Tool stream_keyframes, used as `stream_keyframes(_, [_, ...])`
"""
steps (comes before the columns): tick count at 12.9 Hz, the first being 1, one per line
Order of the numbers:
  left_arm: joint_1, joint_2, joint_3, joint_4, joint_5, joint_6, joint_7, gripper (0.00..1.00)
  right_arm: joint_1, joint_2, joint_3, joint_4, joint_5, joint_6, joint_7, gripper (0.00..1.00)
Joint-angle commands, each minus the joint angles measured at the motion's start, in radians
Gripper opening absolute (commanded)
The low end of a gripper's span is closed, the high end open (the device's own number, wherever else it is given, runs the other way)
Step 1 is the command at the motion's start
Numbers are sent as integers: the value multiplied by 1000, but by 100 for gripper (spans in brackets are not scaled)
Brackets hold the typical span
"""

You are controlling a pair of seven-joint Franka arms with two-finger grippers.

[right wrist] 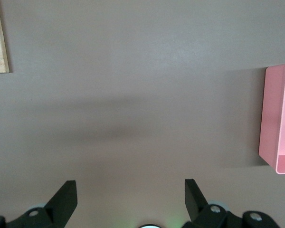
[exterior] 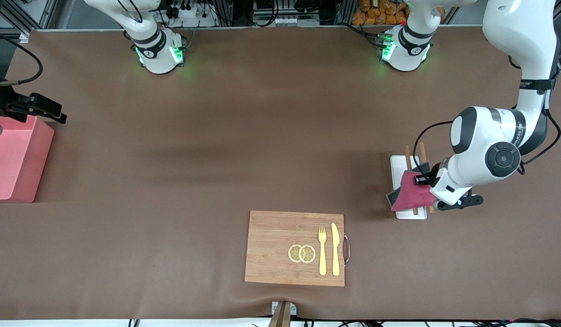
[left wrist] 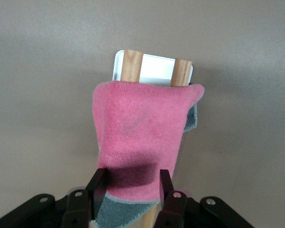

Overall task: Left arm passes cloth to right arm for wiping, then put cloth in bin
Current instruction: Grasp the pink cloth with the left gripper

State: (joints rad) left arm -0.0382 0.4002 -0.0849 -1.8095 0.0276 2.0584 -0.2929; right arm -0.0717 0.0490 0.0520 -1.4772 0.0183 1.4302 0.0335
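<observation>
Left gripper (left wrist: 130, 183) fingers part open above crimson cloth (exterior: 414, 195) over white tray (left wrist: 154, 69), desk (exterior: 217, 136) four o'clock; right gripper (right wrist: 130, 197) fingers spread wide, empty, waiting near pink bin (exterior: 15, 159).

Pretty clearly a robotics lab. Two white arm bases (exterior: 160, 52) glowing green are bolted onto a big brown-covered table (exterior: 244, 136), and past the table edge it's aluminium framing (exterior: 44, 13), power strips (exterior: 189, 12) and cables.
</observation>
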Motion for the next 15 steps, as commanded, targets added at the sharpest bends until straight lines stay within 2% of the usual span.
stream_keyframes(1, [3, -11, 2, -16, 25, 11, -8, 54, 4, -14, -1, -12, 0, 3, 13, 100])
stream_keyframes(4, [9, -11, 5, -16, 26, 3, 0, 53, 7, -15, 0, -12, 0, -7, 13, 100])
stream_keyframes(6, [11, -11, 5, -16, 26, 0, 0, 44, 7, -15, 5, -12, 20, -30, 17, 100])
stream_keyframes(8, [11, -11, 5, -16, 26, 0, 0, 35, -17, -8, -3, -14, 109, -34, 3, 100])
stream_keyframes(9, [9, -9, 5, -16, 26, 0, -3, 25, -36, 5, -3, -14, 138, -33, 3, 100])
stream_keyframes(12, [9, -3, 5, -16, 26, 0, -5, 17, -37, 69, -3, -14, 218, -30, 20, 100])
stream_keyframes(15, [9, -3, 5, -16, 26, -1, -8, 0, -42, 152, -4, -14, 331, 13, 49, 100])
